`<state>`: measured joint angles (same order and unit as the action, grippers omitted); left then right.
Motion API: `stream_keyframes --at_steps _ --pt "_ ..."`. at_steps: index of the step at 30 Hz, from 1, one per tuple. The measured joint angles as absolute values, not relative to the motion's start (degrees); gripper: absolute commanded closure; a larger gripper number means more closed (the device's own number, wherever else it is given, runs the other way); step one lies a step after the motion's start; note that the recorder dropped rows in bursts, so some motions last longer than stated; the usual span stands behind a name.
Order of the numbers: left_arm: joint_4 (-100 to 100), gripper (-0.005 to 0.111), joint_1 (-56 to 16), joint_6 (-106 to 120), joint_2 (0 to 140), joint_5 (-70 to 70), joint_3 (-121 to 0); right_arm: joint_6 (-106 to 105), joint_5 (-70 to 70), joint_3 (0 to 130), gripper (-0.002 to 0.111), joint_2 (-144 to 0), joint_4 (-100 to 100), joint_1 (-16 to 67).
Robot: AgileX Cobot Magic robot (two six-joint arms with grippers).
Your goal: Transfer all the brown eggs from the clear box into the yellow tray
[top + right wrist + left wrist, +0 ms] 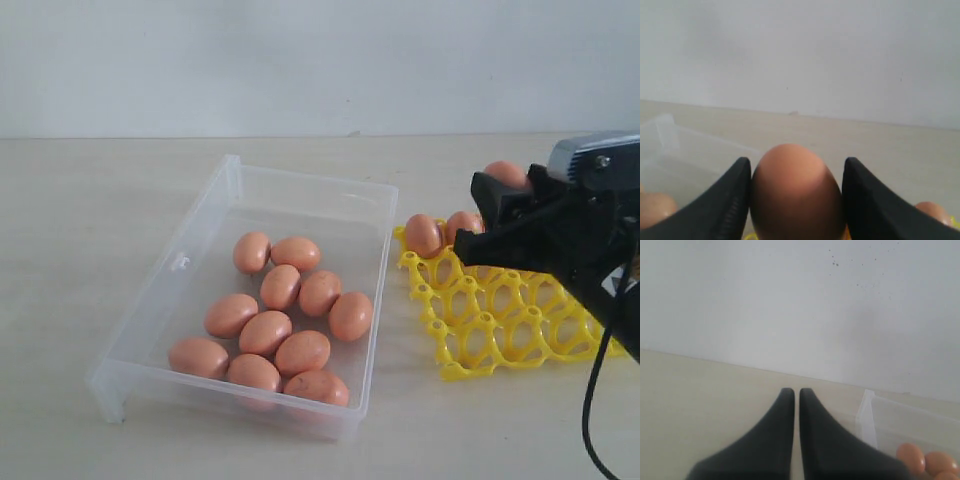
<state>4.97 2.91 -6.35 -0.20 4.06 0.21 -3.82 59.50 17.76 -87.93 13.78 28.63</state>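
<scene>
Several brown eggs (280, 286) lie clustered in the clear box (372, 190) left of centre. The yellow tray (500, 330) sits to its right, with two eggs (422, 235) in cups at its far left corner. My right gripper (492, 190) hovers over the tray's far side, shut on one brown egg (505, 172). In the right wrist view this egg (795, 195) fills the gap between both fingers (735, 195). The left gripper (796, 391) is shut with nothing in it, above bare table beside a corner of the box (867, 415). It is outside the exterior view.
A pale wall runs behind the light wooden table (80, 250). A black cable (600, 380) hangs from the right arm at the right edge. The tray's near cups (480, 350) stand open.
</scene>
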Motion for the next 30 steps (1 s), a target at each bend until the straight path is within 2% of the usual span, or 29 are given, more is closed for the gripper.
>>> stream_keyframes --at_steps 13,22,30 --pt "4.97 0.103 2.91 -6.35 -0.2 4.06 0.21 2.97 68.72 20.74 0.109 -104.38 8.58 28.52" --pt "4.97 0.103 2.91 -6.35 -0.2 4.06 0.21 8.84 68.85 21.08 0.109 -107.94 -0.94 18.75" --pt "4.97 0.103 2.91 -6.35 -0.2 4.06 0.21 10.44 68.85 24.59 0.109 -108.17 -11.53 16.79"
